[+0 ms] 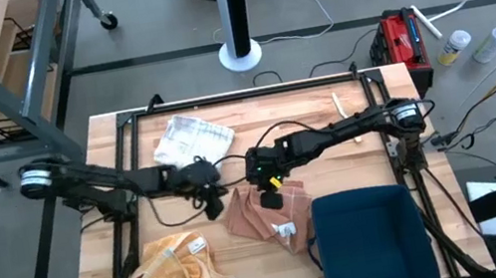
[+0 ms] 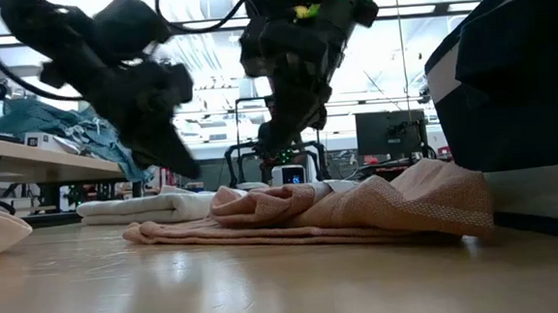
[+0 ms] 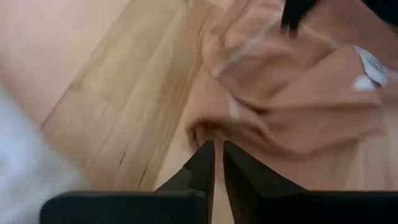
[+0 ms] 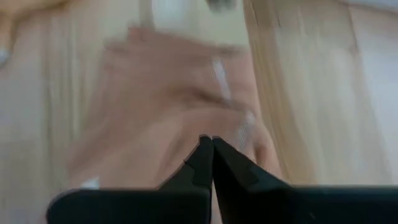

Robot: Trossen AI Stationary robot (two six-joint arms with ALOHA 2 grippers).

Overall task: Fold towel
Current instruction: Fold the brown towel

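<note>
Hovering claws (image 1: pixel 213 203) (image 1: pixel 267 194) — crumpled pink towel (image 1: pixel 266 215)

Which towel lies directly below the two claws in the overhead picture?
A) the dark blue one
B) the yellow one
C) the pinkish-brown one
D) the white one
C: in the high view the left claw and right claw hang over the crumpled pinkish-brown towel at mid-table.

The high view looks straight down on the whole wooden table (image 1: pixel 109 273). The low view sits at tabletop height, facing level across it into the room. Both wrist views hang close above the crumpled pink towel (image 3: pixel 292 93), which all four views share.
</note>
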